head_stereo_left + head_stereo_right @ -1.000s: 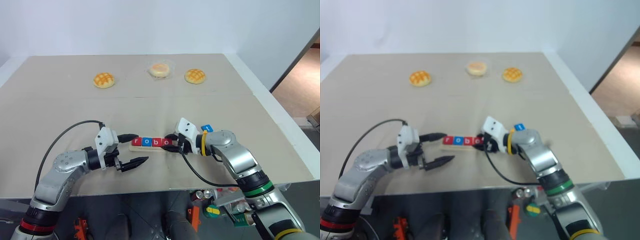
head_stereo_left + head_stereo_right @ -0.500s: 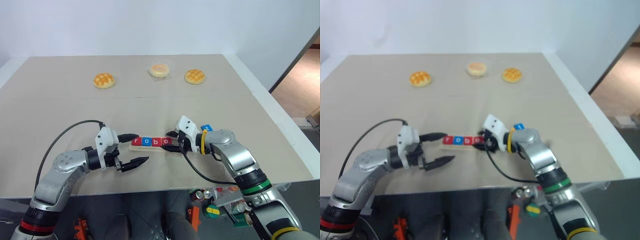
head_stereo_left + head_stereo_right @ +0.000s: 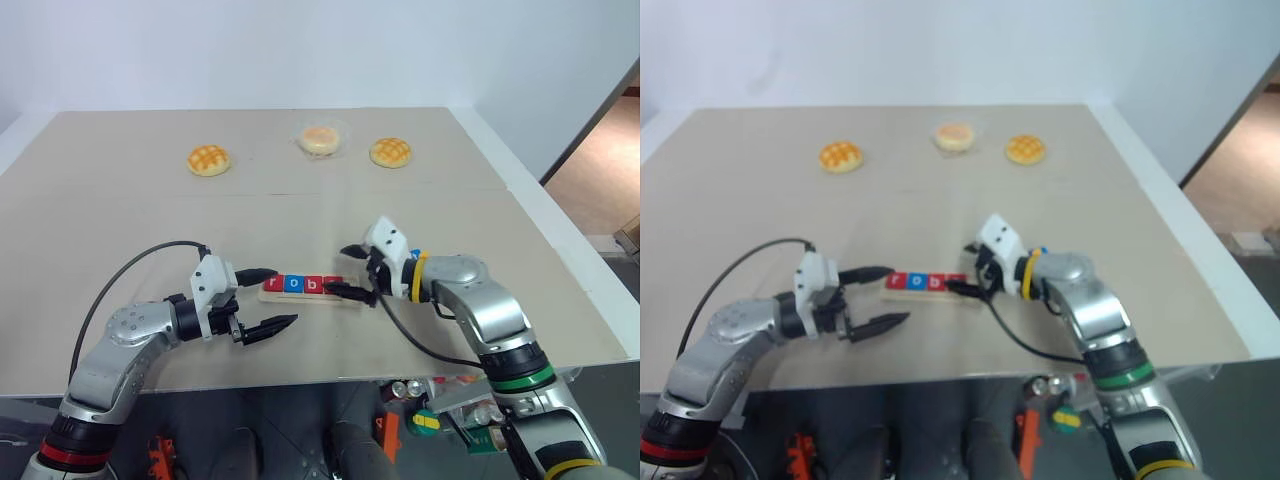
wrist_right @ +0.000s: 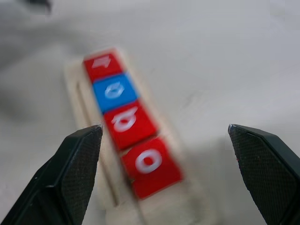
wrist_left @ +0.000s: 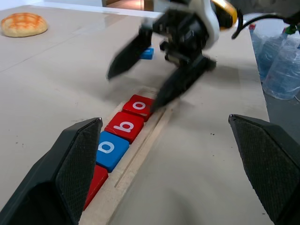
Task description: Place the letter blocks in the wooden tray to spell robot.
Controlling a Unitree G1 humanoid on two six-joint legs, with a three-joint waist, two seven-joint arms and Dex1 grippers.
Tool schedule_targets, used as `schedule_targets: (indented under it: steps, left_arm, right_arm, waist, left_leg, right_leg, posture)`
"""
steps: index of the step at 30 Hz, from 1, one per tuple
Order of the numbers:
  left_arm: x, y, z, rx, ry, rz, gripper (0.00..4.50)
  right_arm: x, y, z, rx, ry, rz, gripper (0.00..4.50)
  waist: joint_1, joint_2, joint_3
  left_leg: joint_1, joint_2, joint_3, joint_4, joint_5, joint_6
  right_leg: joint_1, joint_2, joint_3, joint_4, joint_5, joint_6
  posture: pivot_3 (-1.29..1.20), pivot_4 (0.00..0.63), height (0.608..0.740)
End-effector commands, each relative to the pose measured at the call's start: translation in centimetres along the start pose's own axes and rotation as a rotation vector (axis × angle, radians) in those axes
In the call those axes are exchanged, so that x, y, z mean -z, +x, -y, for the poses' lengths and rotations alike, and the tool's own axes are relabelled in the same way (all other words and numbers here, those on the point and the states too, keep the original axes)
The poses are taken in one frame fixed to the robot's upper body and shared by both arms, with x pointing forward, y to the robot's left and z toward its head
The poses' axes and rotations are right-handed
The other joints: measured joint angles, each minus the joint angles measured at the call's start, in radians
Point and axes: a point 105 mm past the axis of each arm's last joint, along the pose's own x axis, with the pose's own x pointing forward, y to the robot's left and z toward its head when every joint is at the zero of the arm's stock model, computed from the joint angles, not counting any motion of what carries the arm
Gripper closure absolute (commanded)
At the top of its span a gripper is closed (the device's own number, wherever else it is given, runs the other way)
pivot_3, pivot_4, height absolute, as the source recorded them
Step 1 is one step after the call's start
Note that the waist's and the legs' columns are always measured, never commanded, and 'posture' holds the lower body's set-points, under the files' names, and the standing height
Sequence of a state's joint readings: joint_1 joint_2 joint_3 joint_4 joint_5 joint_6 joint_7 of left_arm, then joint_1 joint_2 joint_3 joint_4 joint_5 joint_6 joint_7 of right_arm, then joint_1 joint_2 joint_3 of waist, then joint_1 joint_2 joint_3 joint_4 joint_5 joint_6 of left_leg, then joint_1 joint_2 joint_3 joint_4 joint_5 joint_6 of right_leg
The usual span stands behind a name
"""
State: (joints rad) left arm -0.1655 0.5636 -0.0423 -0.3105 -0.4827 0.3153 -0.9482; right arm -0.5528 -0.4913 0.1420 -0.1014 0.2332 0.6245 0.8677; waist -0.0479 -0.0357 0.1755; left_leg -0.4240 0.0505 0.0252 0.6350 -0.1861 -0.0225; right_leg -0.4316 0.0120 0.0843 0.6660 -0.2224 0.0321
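Hovering low in the lower left of the head view, the left gripper (image 3: 268, 326) holds its two black fingers spread wide with nothing between them, just short of the tray's near-left end. At mid-frame, the wooden tray (image 3: 352, 301) lies flat on the table (image 3: 120, 220), and four letter blocks (image 3: 303, 286) sit in its groove, red, blue, red, red, reading r, o, b, o in the wrist views. The slot at the tray's right end is bare. Above that end hangs the right gripper (image 3: 353, 271), jaws parted and empty, its lower finger close over the last red tile. The fifth tile, the blue block (image 5: 147, 53), lies on the table beyond the right gripper, apart from the tray; its letter cannot be read.

That tile looks light, stiff and thin, so it should slide easily on the smooth tabletop and could skid away from a glancing touch. Pinching it across two opposite edges seems the safest hold.

Farther back, in the upper part of the frame, three round buns (image 3: 208, 160) lie in a row, well apart from the work.
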Motion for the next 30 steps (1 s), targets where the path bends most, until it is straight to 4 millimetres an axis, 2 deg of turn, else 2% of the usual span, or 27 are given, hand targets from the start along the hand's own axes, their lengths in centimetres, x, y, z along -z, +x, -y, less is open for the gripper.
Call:
schedule_targets:
  steps: [1,7,12,14,17,21,30]
  left_arm:
    - [-1.2,0.1,0.7,0.046,0.018,0.028,0.00]
    - [-1.4,0.4,1.3,0.097,0.016,0.018,0.00]
    - [-1.6,0.8,2.0,0.158,0.010,0.014,0.00]
    - [-1.7,1.0,2.5,0.186,0.009,0.013,0.00]
    - [-1.9,1.2,2.6,0.203,0.015,0.014,0.00]
    - [-2.0,1.5,2.8,0.215,0.023,0.018,0.00]
    - [-2.2,1.8,2.8,0.222,0.039,0.025,0.00]
  right_arm:
    - [-1.1,-2.1,0.9,0.067,0.001,0.069,0.04]
    - [2.1,-4.8,1.4,0.135,0.029,0.028,0.04]
    - [3.8,-7.2,4.3,0.287,0.076,0.037,0.04]
    - [3.8,-8.7,6.4,0.398,0.063,0.043,0.04]
    - [3.4,-9.7,8.3,0.501,0.071,0.057,0.04]
    - [4.5,-9.9,9.1,0.570,0.095,0.023,0.04]
    - [5.6,-7.9,8.2,0.622,0.202,0.017,0.04]
  waist:
    - [0.000,0.000,0.000]
    - [0.000,0.000,0.000]
    - [-0.002,0.000,0.000]
    - [-0.001,0.000,0.000]
    - [-0.002,0.000,0.000]
    - [-0.001,0.000,0.000]
    - [-0.001,0.000,0.000]
  left_leg:
    - [0.000,0.000,0.000,0.000,0.000,0.000]
    - [-0.001,-0.001,0.000,0.000,0.000,0.000]
    - [0.000,0.000,0.001,0.000,0.000,0.000]
    - [0.000,0.000,0.001,0.001,0.000,0.000]
    - [0.000,-0.001,0.002,0.001,0.000,0.000]
    - [0.000,-0.001,0.002,0.000,0.000,0.000]
    - [0.000,-0.001,0.001,-0.001,0.000,0.000]
  right_leg:
    - [0.000,0.000,0.000,0.000,0.000,0.000]
    - [-0.001,0.000,0.001,0.000,-0.001,0.000]
    - [-0.001,0.000,0.001,0.000,-0.001,-0.003]
    - [0.000,0.000,0.001,0.000,-0.001,-0.003]
    - [-0.001,-0.001,0.003,0.000,-0.001,-0.003]
    - [-0.001,0.000,0.002,0.000,0.000,-0.002]
    - [-0.001,0.000,0.002,0.000,0.001,0.001]
  posture:
    - [0.00,0.150,0.739]
    - [0.00,0.150,0.739]
    - [0.00,0.150,0.739]
    - [0.00,0.150,0.739]
    - [0.00,0.150,0.739]
    - [0.00,0.150,0.739]
    - [0.00,0.150,0.739]
